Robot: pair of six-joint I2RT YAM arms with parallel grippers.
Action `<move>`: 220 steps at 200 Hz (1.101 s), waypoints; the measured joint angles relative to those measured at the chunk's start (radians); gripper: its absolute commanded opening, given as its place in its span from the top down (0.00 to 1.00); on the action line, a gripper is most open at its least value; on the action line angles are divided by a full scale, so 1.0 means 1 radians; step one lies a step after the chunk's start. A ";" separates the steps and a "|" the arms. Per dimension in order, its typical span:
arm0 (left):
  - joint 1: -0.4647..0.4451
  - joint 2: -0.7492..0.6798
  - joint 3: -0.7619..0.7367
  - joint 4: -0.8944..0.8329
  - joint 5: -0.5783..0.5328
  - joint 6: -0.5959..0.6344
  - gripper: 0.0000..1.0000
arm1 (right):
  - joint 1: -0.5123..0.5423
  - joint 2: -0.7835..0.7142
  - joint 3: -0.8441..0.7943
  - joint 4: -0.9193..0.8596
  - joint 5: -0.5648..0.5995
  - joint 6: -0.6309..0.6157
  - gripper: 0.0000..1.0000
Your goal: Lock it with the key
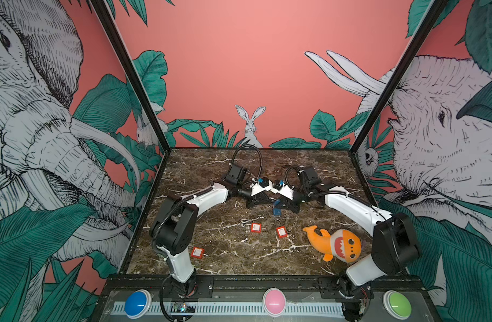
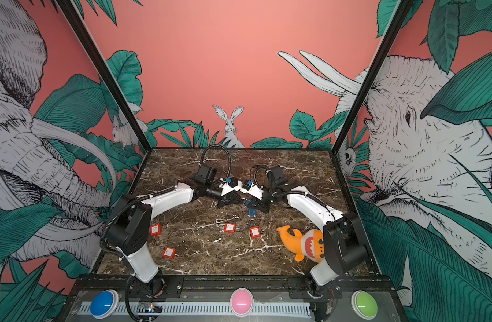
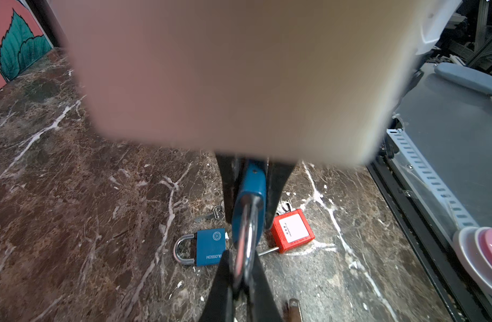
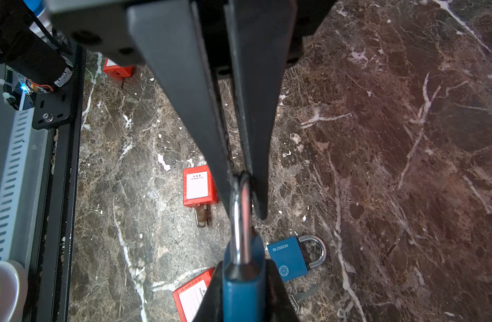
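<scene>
Left gripper (image 3: pixel 249 218): jaws pinched on the steel shackle of the blue padlock (image 3: pixel 251 186). The right gripper (image 4: pixel 245 207) has its jaws pressed onto that lock's body. Both tools meet above the middle of the marble table (image 1: pixel 239 259), with the lock held between them, clear of the surface. The lock is seen edge-on in both wrist views, so whether both legs of the shackle are seated cannot be told.

The key (image 3: pixel 212 215) lies flat on the table below, apart from both tools. It is just beside a second blue padlock (image 3: pixel 210 248), which lies on its side with its shackle closed.

Toward the front edge of the table lie a red padlock (image 1: pixel 256 227) and a second red padlock (image 1: pixel 281 232), near each other. A third red padlock (image 1: pixel 197 252) lies well apart from them on the left side. An orange plush shark (image 1: pixel 334 244) rests at the right, and in a top view the right arm (image 2: pixel 342 245) covers part of it.

In both top views the two wrists crowd over the held lock and hide the grip. A pale blurred mass (image 3: pixel 225 69), possibly the other arm's housing, fills the upper part of the left wrist view.
</scene>
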 measured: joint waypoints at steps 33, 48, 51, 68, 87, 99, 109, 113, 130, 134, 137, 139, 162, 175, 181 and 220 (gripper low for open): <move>0.003 -0.013 -0.021 0.036 -0.002 -0.034 1.00 | 0.000 -0.005 -0.005 0.002 0.005 -0.015 1.00; 0.009 -0.021 -0.028 0.047 0.008 -0.042 1.00 | 0.000 -0.019 -0.018 0.017 0.006 -0.022 1.00; 0.011 -0.024 -0.030 0.048 0.012 -0.042 1.00 | 0.000 -0.023 -0.020 0.021 0.006 -0.024 0.98; 0.018 -0.035 -0.031 0.050 0.030 -0.040 1.00 | 0.002 -0.047 -0.035 0.046 0.010 -0.027 0.81; 0.025 -0.046 -0.023 0.025 0.063 -0.018 1.00 | 0.010 -0.081 -0.061 0.100 0.021 -0.019 0.64; 0.020 -0.046 -0.007 0.002 0.083 0.000 1.00 | 0.017 -0.094 -0.068 0.143 0.021 -0.011 0.54; 0.019 -0.047 0.005 -0.020 0.099 0.014 1.00 | 0.021 -0.107 -0.069 0.166 0.025 -0.011 0.50; 0.019 -0.047 0.010 -0.027 0.103 0.017 1.00 | 0.022 -0.113 -0.070 0.166 0.027 -0.012 0.48; 0.026 -0.047 0.032 -0.058 0.123 0.027 1.00 | 0.022 -0.146 -0.072 0.172 0.043 -0.019 0.45; 0.028 -0.047 0.039 -0.069 0.126 0.030 1.00 | 0.021 -0.155 -0.075 0.172 0.049 -0.020 0.45; 0.029 -0.047 0.044 -0.077 0.128 0.035 1.00 | 0.021 -0.166 -0.079 0.173 0.052 -0.021 0.45; 0.030 -0.047 0.048 -0.085 0.129 0.038 1.00 | 0.021 -0.174 -0.083 0.173 0.055 -0.021 0.45; 0.040 -0.048 0.097 -0.166 0.126 0.091 1.00 | 0.018 -0.290 -0.153 0.170 0.080 -0.020 0.44; 0.043 -0.049 0.119 -0.209 0.122 0.119 1.00 | 0.017 -0.359 -0.191 0.166 0.097 -0.008 0.43; 0.045 -0.049 0.127 -0.227 0.119 0.131 1.00 | 0.017 -0.386 -0.203 0.164 0.105 -0.002 0.43; 0.047 -0.057 0.145 -0.316 0.079 0.189 1.00 | 0.006 -0.520 -0.299 0.235 0.169 0.072 0.52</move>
